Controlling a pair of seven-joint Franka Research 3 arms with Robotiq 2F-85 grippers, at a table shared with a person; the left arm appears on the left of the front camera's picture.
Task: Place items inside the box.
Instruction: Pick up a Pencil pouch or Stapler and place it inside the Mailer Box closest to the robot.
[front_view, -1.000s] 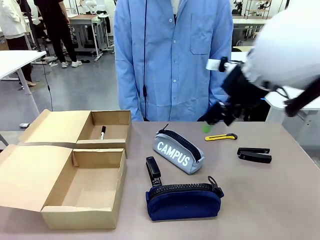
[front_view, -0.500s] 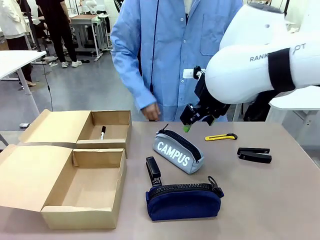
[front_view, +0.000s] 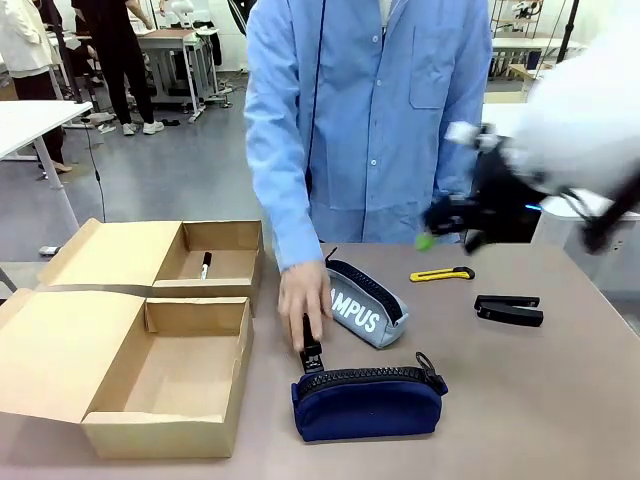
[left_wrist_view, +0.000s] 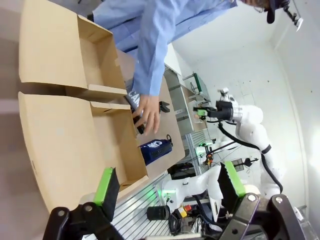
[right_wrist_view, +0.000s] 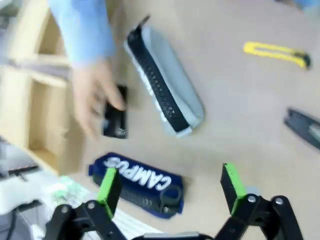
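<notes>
Front view: grey zip pouch (front_view: 370, 310), white print, black zipper.

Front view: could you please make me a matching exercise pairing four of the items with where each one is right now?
Things:
1. black marker pen
2. yellow utility knife
3. navy fabric zip pouch
4. black stapler next to the grey fabric zip pouch

Places:
A. under the person's hand
B. on the far side of the table, right of the grey pouch
C. inside the brown cardboard box, in its far compartment
D. nearest the robot's edge of the table

Pairs: 1-C, 2-B, 3-D, 4-A.
</notes>
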